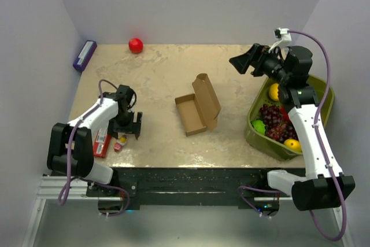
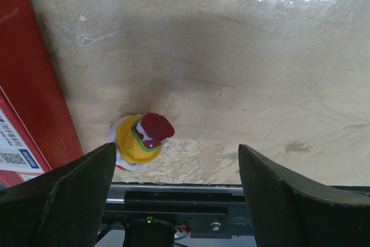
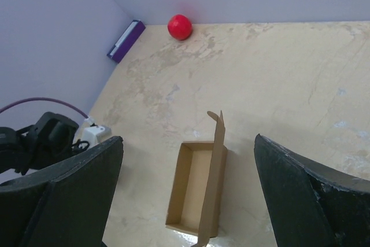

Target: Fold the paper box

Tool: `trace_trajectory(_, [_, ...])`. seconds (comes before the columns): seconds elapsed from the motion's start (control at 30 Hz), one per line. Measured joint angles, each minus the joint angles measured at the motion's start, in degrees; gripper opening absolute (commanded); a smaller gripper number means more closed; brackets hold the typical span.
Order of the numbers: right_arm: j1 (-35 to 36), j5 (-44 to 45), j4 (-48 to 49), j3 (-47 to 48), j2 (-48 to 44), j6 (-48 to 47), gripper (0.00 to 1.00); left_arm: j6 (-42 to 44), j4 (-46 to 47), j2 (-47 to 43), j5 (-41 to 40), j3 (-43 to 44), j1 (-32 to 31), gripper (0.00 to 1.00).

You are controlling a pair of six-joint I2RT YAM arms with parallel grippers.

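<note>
The paper box sits near the middle of the table, an open brown tray with its lid flap standing upright along one long side. Neither claw touches it. The left gripper hangs low over the near left part of the table, jaws spread and empty, above a small yellow toy beside a red pack. The right gripper is raised by the green basket of fruit, jaws wide apart and empty. A red ball and a purple box lie at the far edge.
</note>
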Motion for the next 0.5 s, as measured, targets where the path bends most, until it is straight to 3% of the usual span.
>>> trace_trajectory(0.1, [0.02, -0.87, 0.04, 0.00, -0.42, -0.02, 0.99, -0.04, 0.07, 0.39, -0.20, -0.52, 0.31, 0.86])
trace_trajectory(0.37, [0.00, -1.11, 0.00, 0.00, -0.44, -0.42, 0.99, 0.00, 0.15, 5.16, 0.07, -1.14, 0.33, 0.61])
trace_trajectory(0.5, [0.00, -1.11, -0.02, 0.00, -0.44, -0.48, 0.99, 0.11, 0.15, 7.32, 0.94, -1.49, 0.31, 0.55])
